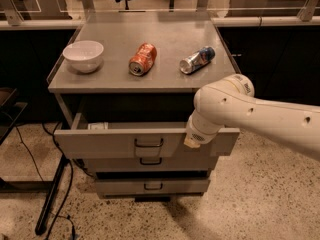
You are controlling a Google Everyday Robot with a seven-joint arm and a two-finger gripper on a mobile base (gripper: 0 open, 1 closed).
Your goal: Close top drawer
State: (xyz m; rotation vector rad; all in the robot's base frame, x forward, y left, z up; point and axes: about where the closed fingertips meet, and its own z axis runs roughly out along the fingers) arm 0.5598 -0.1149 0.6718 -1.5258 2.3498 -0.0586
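Cabinet (pixel 67 115) with worktop (pixel 165 79) fills the middle of the view; the arm (pixel 270 116) comes in from the right edge and drops over the cabinet's front right corner. Top drawer (pixel 100 143) is open, pulled out toward the camera well proud of the two lower drawers (pixel 115 165), which sit shut beneath it. Its long axis runs left to right across the view, the front panel faces the camera, and the slide axis goes straight back under the worktop. The claw (pixel 192 141) sits at the upper edge of that front panel, right of the handle (pixel 148 143) and clear of it. The drawer front lies directly behind and below it, so my read is the coming move is a flat push away from the camera, along the slide axis — not a grasp. Off-centre contact to the right could rack the drawer a little. Can't tell whether the claw is apart or together, nor whether it is touching the panel — the wrist hides it.
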